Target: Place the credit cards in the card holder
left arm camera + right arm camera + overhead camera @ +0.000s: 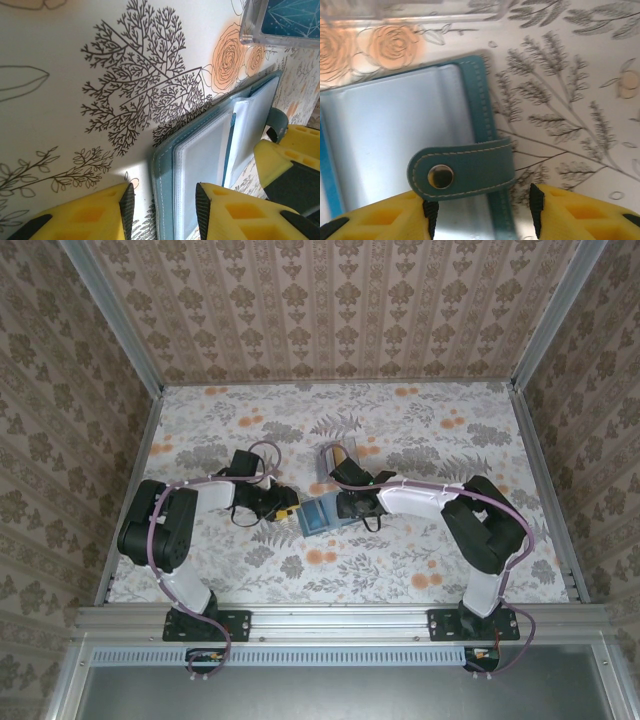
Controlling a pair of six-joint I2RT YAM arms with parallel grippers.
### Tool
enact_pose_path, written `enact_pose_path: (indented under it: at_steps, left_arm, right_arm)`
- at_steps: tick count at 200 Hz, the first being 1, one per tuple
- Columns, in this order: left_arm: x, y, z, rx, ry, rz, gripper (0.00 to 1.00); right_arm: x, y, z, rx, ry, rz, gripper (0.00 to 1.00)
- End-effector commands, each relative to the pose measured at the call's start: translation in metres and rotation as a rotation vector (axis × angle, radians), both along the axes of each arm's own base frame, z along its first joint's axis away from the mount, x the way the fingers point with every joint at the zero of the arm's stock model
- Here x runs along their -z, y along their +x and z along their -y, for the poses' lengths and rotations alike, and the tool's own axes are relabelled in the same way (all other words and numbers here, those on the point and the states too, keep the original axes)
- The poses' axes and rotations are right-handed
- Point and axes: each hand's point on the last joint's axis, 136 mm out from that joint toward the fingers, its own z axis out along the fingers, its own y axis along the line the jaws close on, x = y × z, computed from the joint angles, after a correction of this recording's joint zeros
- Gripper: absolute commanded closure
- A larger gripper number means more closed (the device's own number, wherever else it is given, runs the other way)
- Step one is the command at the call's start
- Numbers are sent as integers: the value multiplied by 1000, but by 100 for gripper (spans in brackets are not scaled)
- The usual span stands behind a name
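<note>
The open teal-blue stitched card holder (200, 165) lies flat on the floral desk (75, 100), its edge between the left gripper (163, 195)'s parted fingers; the right gripper (482, 202), also spread, straddles its snap strap (465, 170); it looks light and floppy, so pinch the stiffer stitched edge.

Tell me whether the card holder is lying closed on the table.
No: the card holder lies open with its pale inside facing up, and its snap strap rests unfastened across that inside.
</note>
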Motion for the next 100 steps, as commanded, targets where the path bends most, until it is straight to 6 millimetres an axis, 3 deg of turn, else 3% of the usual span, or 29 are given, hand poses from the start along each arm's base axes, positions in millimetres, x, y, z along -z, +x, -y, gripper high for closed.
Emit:
enact_pose_path:
  at_steps: [1, 35, 65, 100]
  left_arm:
    - [17, -12, 5, 24, 30, -42, 60]
    - [17, -13, 8, 31, 27, -36, 60]
    - [15, -13, 9, 35, 26, -26, 61]
    - [17, -9, 9, 32, 32, -16, 62]
  right_arm:
    - [-9, 11, 16, 1, -80, 57, 47]
    - [-5, 21, 8, -39, -13, 51, 55]
    - [-4, 20, -1, -64, 110, 33, 81]
    - [0, 5, -21, -105, 274, -42, 95]
